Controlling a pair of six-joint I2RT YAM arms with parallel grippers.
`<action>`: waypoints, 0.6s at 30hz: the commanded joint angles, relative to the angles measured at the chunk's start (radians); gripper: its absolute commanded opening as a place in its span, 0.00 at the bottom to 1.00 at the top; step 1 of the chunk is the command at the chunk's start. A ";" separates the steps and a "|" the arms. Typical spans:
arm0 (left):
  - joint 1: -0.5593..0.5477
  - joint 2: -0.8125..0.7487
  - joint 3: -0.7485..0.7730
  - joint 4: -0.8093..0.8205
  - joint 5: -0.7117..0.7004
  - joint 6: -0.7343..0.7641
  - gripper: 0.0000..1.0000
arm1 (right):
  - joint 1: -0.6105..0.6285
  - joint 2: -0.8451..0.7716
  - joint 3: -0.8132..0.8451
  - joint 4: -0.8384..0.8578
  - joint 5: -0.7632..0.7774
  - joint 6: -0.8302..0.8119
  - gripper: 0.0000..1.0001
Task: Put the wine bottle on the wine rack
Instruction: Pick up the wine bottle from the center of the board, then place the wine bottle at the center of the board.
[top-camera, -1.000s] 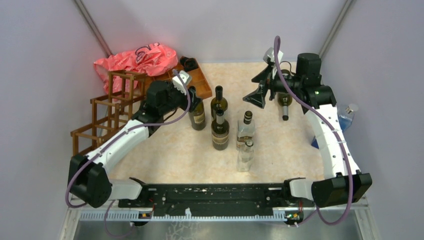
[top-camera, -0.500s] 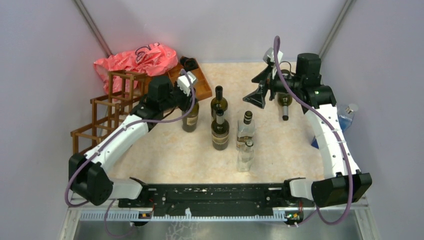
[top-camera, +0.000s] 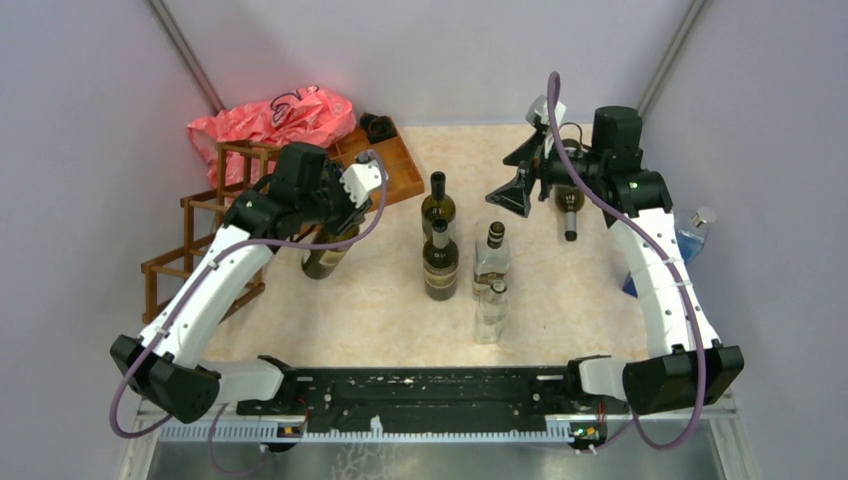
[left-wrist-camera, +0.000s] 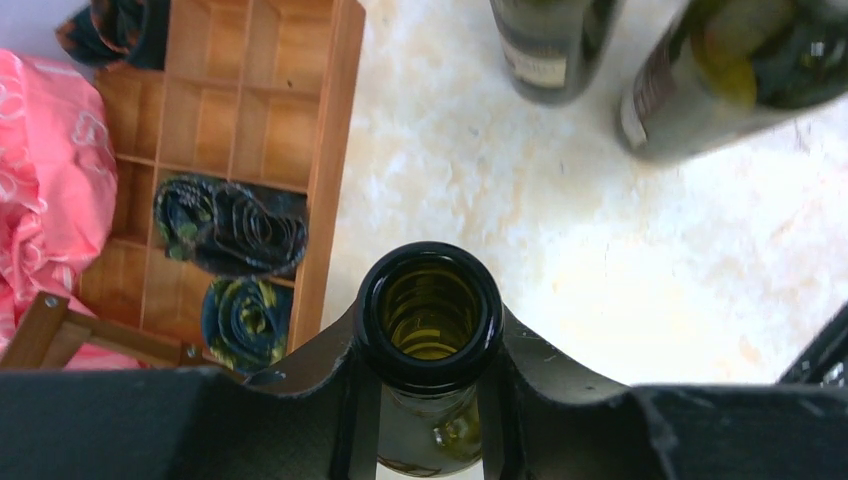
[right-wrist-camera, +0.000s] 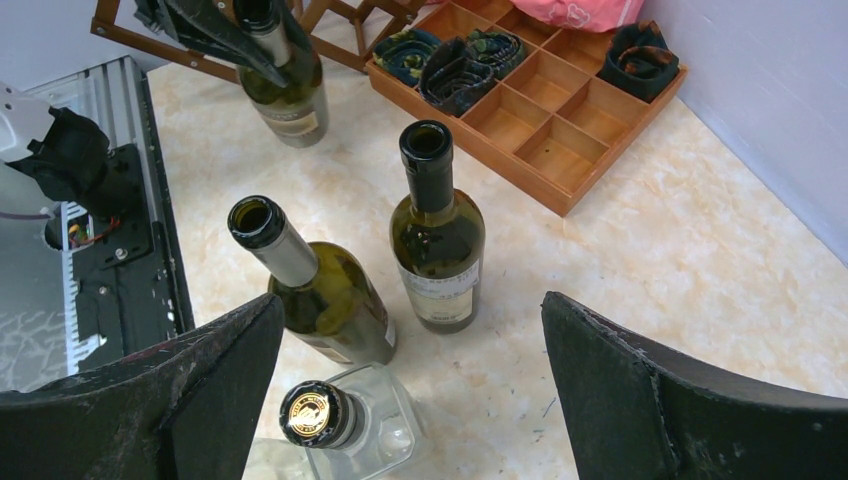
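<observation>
The left tool is clamped narrow on the neck of the wine bottle, with a finger on either side just under the open mouth. The bottle is slightly tilted, just beside the wine rack on its right and outside its cells. Whether its base touches the desk is unclear. The right tool hovers spread wide, holding nothing, near the other standing bottles.

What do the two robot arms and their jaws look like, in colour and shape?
Both the left arm and right arm have white links, black joint housings and a loose purple cable. The jaws are matte black, broad and wedge-shaped.
</observation>
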 joint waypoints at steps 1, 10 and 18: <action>0.000 -0.043 0.066 -0.137 -0.059 0.113 0.00 | 0.004 -0.005 0.013 0.031 -0.015 -0.006 0.99; -0.001 -0.039 0.104 -0.253 -0.060 0.229 0.00 | 0.004 -0.004 -0.003 0.042 -0.021 0.003 0.99; -0.004 -0.054 0.070 -0.319 -0.102 0.266 0.00 | 0.004 0.004 -0.008 0.046 -0.021 0.002 0.99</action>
